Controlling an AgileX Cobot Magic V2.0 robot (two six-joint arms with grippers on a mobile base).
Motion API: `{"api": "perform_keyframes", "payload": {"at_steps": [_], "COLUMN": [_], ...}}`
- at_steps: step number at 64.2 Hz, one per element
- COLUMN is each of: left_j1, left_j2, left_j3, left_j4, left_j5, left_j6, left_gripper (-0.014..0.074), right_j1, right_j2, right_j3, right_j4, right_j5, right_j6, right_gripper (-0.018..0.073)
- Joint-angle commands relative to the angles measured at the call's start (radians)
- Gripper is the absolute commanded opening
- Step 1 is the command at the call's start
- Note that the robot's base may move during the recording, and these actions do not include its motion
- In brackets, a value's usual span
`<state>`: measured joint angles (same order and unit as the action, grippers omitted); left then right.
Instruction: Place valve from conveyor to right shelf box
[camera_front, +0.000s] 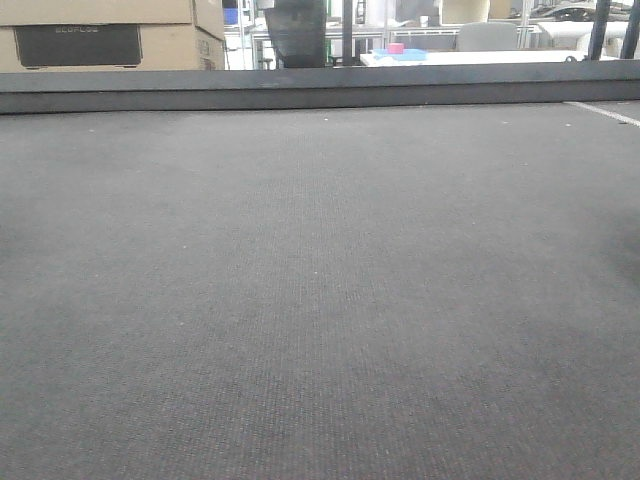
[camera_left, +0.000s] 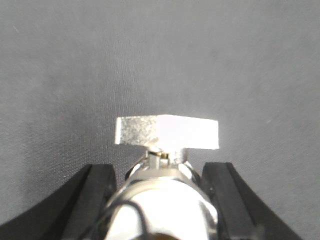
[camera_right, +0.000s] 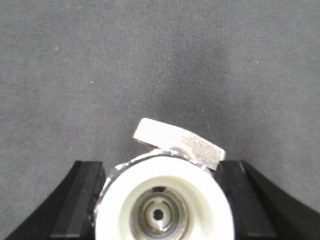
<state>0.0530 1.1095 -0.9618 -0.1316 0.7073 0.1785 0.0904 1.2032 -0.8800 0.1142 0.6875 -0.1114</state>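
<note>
In the left wrist view a silver valve (camera_left: 165, 205) with a flat bright handle sits between the black fingers (camera_left: 97, 200) of my left gripper (camera_left: 160, 172), which is shut on its body. In the right wrist view a valve (camera_right: 167, 195) faces me end-on with its white cap, and my right gripper (camera_right: 161, 170) is shut on it. The dark grey conveyor (camera_front: 320, 300) lies behind both. In the front view the belt is bare and neither gripper shows. The right shelf and its box are out of view.
The belt's dark raised rim (camera_front: 320, 88) runs along the far side. Beyond it stand cardboard boxes (camera_front: 110, 35) at the left and a white table (camera_front: 470, 57) with small pink and blue items. A white stripe (camera_front: 605, 113) marks the belt's far right.
</note>
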Motion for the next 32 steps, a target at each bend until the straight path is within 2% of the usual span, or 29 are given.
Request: {"api": "perform_keyframes", "payload": {"at_steps": [1,22,32], "left_j1": [-0.006,-0.006,-0.006], "left_j2": [-0.148,-0.539,-0.63], "left_j3": [0.066,0.109,0.109], "left_j4": [-0.029,-0.041,-0.041], "left_j5": [-0.111,-0.128,-0.13], "left_j6": [-0.007,-0.007,-0.007], "left_gripper": [-0.0111,-0.0111,-0.0111], "right_j1": [0.0,0.0,0.0], "right_j2": [-0.098,-0.482,-0.577], "right_j3": [0.016,0.022,0.022], "right_j4": [-0.002,-0.002,-0.002], "right_j5": [-0.053,-0.053,-0.093], "right_j6": [-0.004,-0.004,-0.004], "right_gripper": [-0.0155,-0.0155,-0.0155]}}
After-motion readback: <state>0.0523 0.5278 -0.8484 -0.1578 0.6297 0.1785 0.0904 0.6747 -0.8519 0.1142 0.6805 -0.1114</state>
